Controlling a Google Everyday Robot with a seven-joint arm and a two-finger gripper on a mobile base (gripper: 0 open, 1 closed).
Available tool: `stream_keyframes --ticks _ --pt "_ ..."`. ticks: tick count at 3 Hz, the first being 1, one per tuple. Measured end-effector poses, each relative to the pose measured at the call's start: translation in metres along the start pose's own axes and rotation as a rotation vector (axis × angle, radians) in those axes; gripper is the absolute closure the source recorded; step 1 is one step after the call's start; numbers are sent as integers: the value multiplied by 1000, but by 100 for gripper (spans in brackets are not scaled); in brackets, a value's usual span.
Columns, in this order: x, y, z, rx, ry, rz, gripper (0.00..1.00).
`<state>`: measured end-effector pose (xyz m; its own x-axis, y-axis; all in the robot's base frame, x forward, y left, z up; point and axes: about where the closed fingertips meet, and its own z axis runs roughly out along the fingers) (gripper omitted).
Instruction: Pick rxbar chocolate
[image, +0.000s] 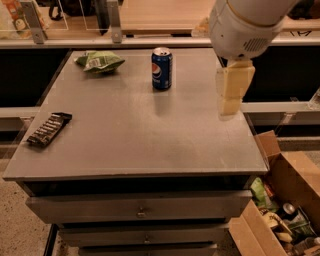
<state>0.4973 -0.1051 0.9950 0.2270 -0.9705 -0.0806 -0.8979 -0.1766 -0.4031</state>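
Observation:
The rxbar chocolate (49, 129) is a flat black bar with white lettering. It lies at the left edge of the grey table (150, 140), towards the front. My gripper (228, 109) hangs from the white arm (245, 25) above the table's right side, far from the bar, and holds nothing that I can see.
A blue Pepsi can (161, 68) stands upright at the back middle of the table. A green snack bag (99, 61) lies at the back left. An open cardboard box (280, 210) with several items sits on the floor at the right. Drawers (140, 210) are below the tabletop.

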Motion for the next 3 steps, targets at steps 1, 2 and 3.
stream_keyframes --ticks 1,2,3 --pt "-43 -25 18 -27 24 -181 0" --pt "-92 -43 37 -41 64 -368 0" --pt "-92 -43 37 -40 64 -368 0"
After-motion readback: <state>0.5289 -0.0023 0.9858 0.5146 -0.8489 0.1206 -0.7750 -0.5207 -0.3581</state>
